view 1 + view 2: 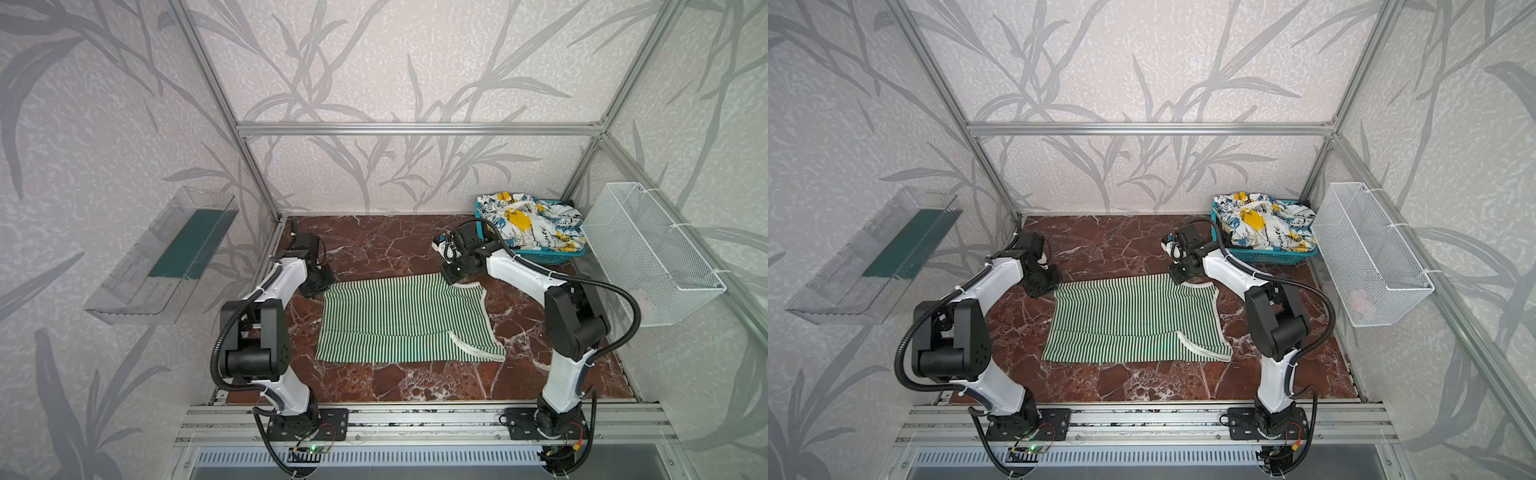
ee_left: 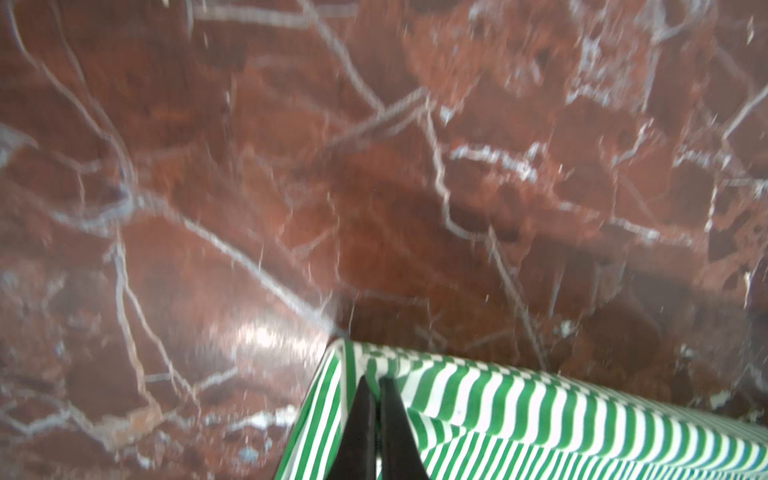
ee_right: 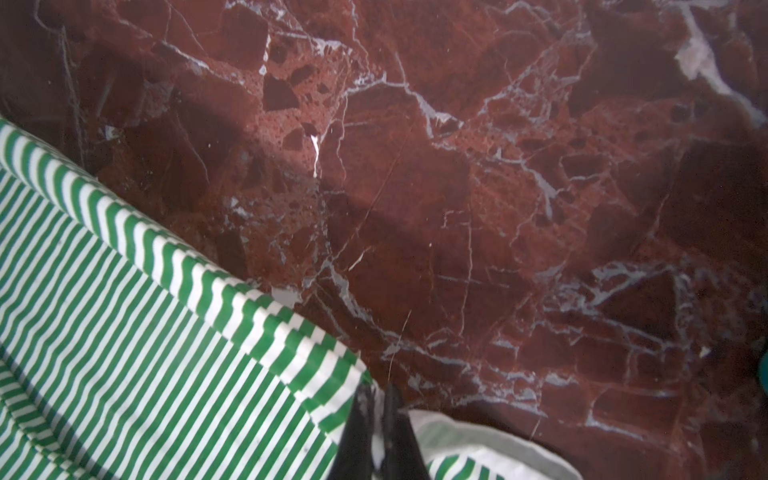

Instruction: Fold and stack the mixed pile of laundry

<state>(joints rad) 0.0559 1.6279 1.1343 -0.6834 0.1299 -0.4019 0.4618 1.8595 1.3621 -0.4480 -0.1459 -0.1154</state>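
Teal lattice basket, far right corner of marble table: holds crumpled printed garment, white with blue, yellow, black, spilling over rim. White wire basket on right wall: small pinkish cloth at near end. Clear bin on left wall: dark green panel inside. Script lettering on printed garment, too small to read. Striped garment spread mid-table. Left gripper pinches its far left corner; right gripper pinches far edge beside white neckline trim.
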